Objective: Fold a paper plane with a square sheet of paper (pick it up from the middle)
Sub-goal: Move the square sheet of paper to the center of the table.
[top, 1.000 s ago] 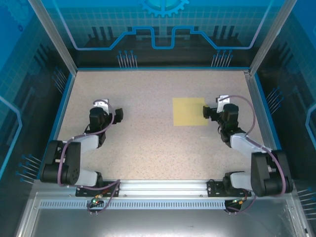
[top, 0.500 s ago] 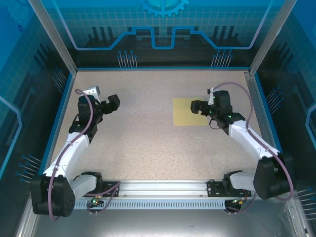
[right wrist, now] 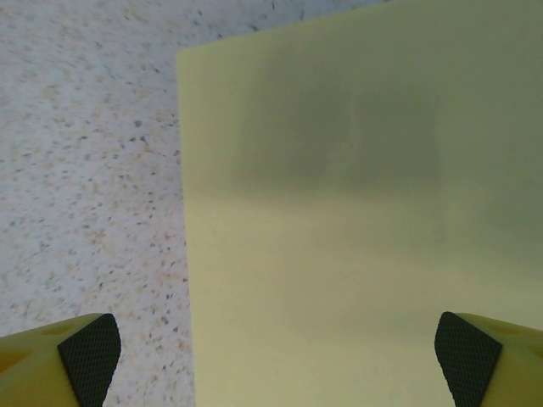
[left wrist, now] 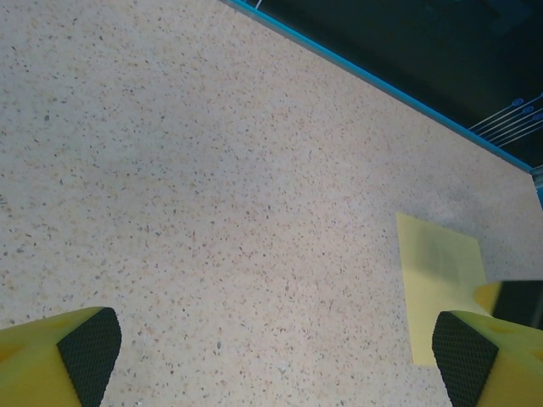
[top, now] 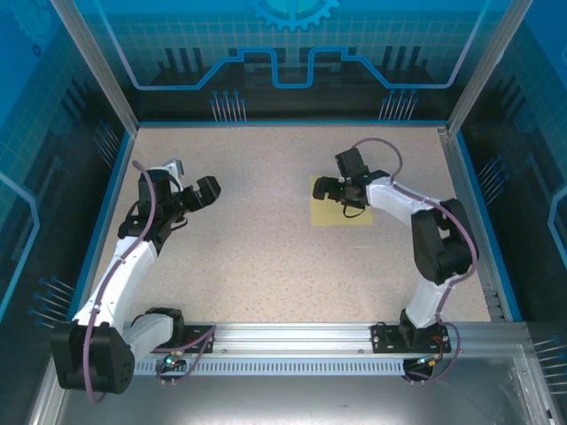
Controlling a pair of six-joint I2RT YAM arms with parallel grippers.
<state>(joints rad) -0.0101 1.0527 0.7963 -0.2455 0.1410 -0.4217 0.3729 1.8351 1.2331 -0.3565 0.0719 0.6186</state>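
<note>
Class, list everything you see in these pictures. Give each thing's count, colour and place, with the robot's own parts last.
table: one, speckled beige with a blue edge, in the middle of the enclosure.
square sheet of paper: one, pale yellow, lying flat on the table's right half.
enclosure walls: blue patterned panels, at the far side and both sides.
metal rail: one, silver, along the near edge at the arm bases.
left gripper: one, black and yellow, open, above bare table on the left.
right gripper: one, black and yellow, open, over the sheet's far left corner.
</note>
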